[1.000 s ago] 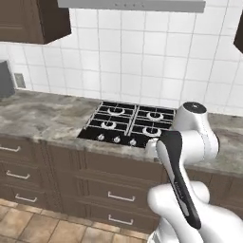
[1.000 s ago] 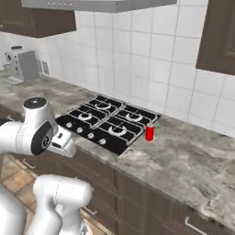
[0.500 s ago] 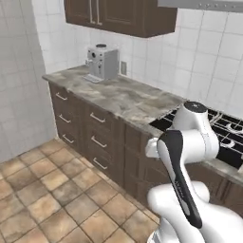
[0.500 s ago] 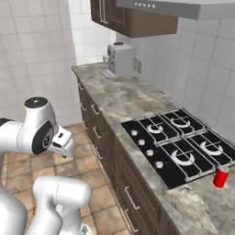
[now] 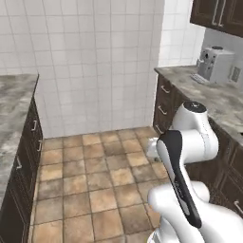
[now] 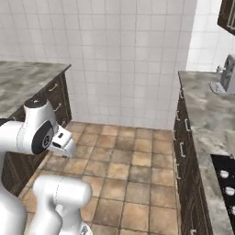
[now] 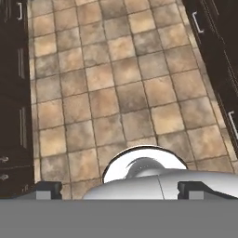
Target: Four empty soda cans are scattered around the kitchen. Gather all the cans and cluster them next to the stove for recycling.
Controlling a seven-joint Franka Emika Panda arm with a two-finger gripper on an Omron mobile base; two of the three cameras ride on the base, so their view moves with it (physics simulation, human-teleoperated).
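Observation:
The soda cans are out of view. A corner of the stove [image 6: 226,188], black with silver knobs, sits at the lower right of the right base view. In the hand view my gripper [image 7: 121,188] points down at the brown tiled floor [image 7: 116,93]. It is open, its two dark fingertips [image 7: 49,188] stand far apart, and no object is between them. The arm is folded close over the base, with the hand held low in front of it.
Dark brown cabinets under grey marbled counters line both sides of the floor: the left counter [image 5: 12,109] and the right counter [image 6: 202,114]. A silver coffee machine [image 5: 214,64] stands on the right counter. A white tiled wall [image 6: 128,59] closes the far end.
The base has swung left, so both base views have slid from the stove and the red can beside it to the open floor and tiled corner. The gripper stays open.

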